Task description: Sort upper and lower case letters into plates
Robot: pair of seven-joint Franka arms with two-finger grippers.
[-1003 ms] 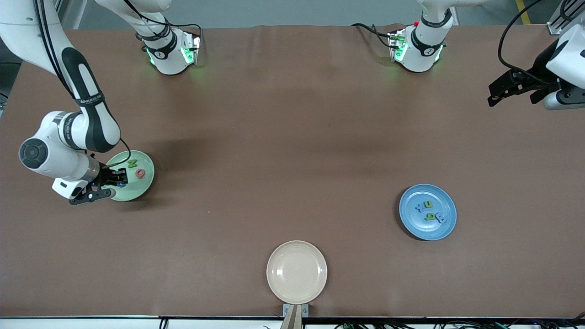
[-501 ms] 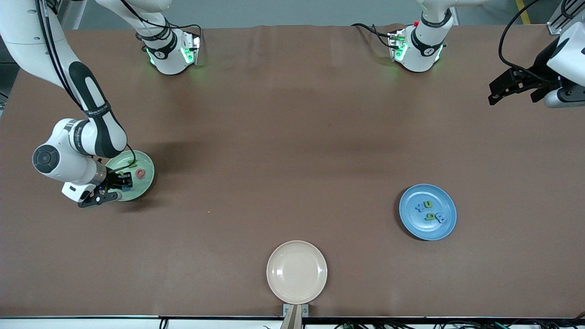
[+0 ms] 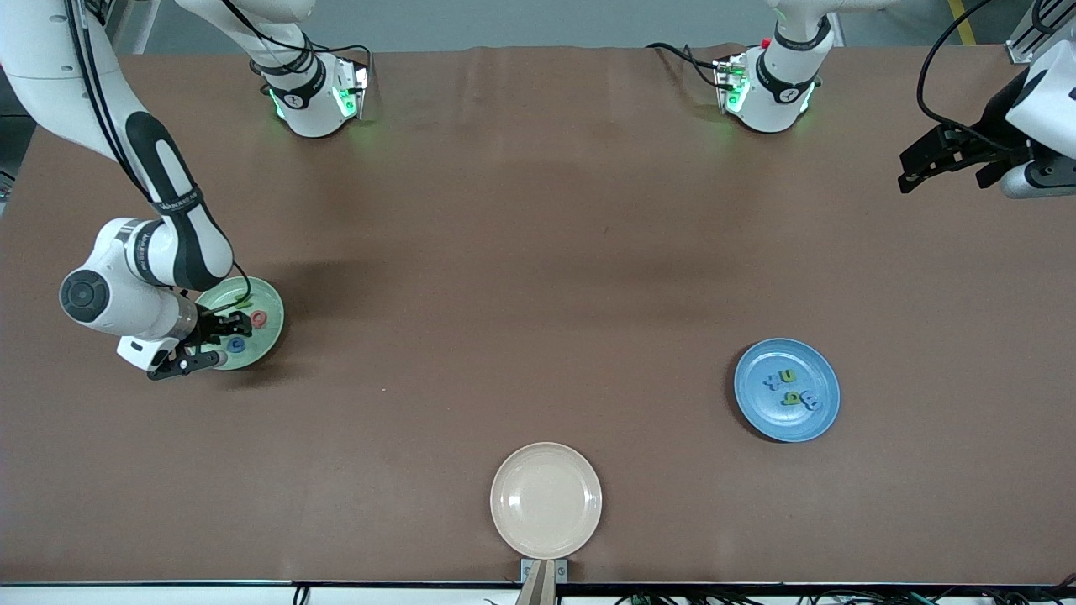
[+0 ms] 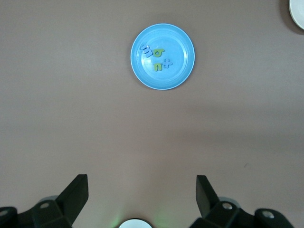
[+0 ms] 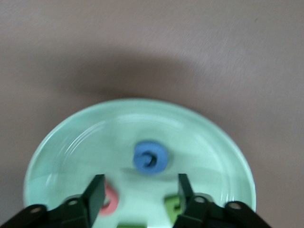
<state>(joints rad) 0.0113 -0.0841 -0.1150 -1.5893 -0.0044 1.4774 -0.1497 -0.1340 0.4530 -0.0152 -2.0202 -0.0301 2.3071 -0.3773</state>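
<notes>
The small blue letter G (image 5: 150, 159) lay flat in the pale green round plate (image 3: 267, 334), its facing unclear. The right gripper (image 5: 137, 192) hovered over it, fingers released. The left gripper (image 4: 141, 190) waited spread over bare brown tabletop (image 3: 521, 277).

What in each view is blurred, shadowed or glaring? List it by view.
Front view: sharp; soft shadow on the table beside the pale green plate, green glow at both arm bases. Left wrist view: evenly lit, blue plate crisp. Right wrist view: smeared; blue letter and pale green plate rim soft, dark shadow on the table past the rim.
</notes>
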